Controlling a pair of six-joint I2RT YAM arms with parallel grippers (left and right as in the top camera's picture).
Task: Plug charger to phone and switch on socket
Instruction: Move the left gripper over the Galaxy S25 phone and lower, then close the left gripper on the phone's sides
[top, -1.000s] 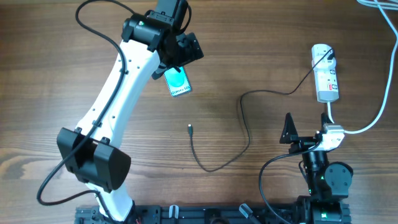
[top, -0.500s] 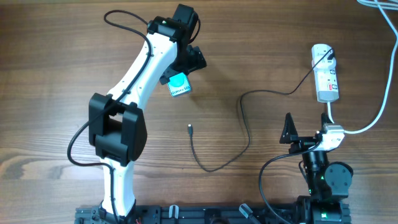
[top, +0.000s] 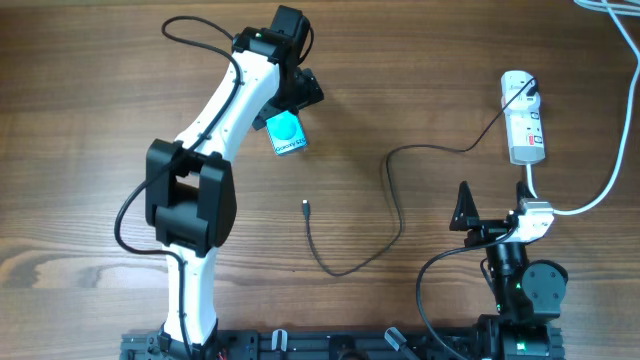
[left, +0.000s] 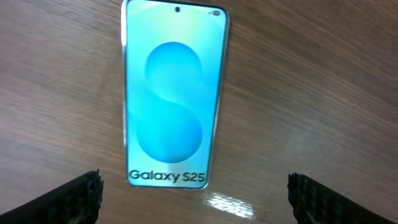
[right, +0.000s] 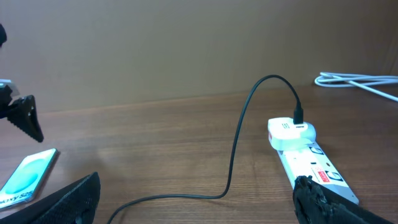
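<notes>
Over the last second your left arm (top: 215, 130) has folded its elbow inward, while its end effector (left: 196, 202) stays wide open above the phone (top: 287, 133), which lies flat and ungrasped toward the far edge of the table (top: 80, 100). The charger (top: 399, 222) has its loose tip mid-table, well apart from the phone. Its plug sits in the socket (top: 523, 120) near the right edge, where your right end effector (right: 193, 205) waits wide open.

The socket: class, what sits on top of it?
A white plug block sits on one end of the socket, the charger cable rising from it. The outlet beneath that block is covered.
</notes>
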